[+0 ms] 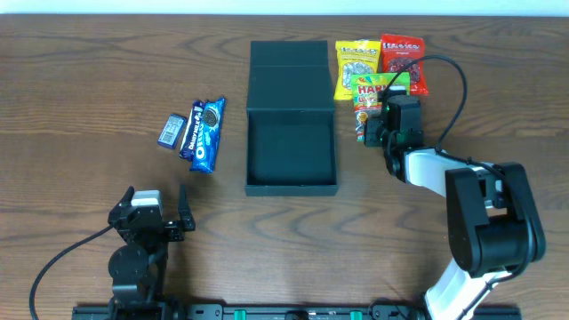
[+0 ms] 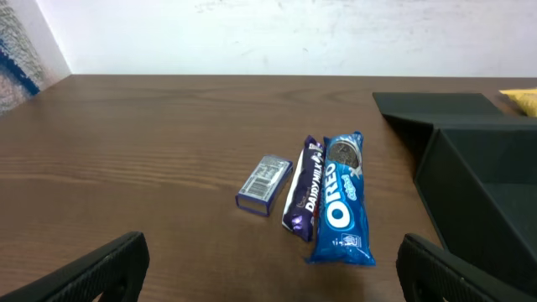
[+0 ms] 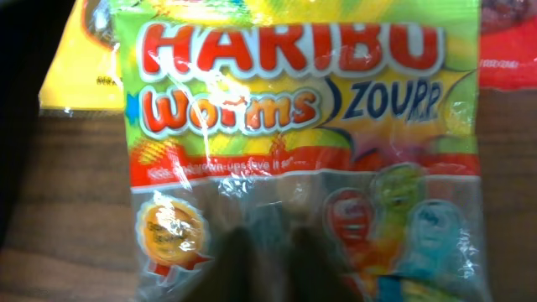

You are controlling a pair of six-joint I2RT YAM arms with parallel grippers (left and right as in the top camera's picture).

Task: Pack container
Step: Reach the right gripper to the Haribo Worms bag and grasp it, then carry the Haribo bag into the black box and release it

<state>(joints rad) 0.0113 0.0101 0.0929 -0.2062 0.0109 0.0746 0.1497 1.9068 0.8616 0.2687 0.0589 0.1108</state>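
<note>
Container [image 1: 292, 151] open overhead; left claw [image 1: 157, 200] released; right claw [image 1: 375, 127], cannot tell; its wrist view shows Worms bag [image 3: 294, 143].

Dark wooden table [image 1: 89, 80] (brown grain), white wall [image 2: 252, 33] behind its far edge.

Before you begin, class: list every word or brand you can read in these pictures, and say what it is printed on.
"HARIBO": green packet
"Worms": same packet
"ZOURR": same packet, last letters unsure
"OREO": blue packet
"DAIRY MILK": purple bar
Small blue box, yellow packet, red packet: print too small or blurred.
</note>
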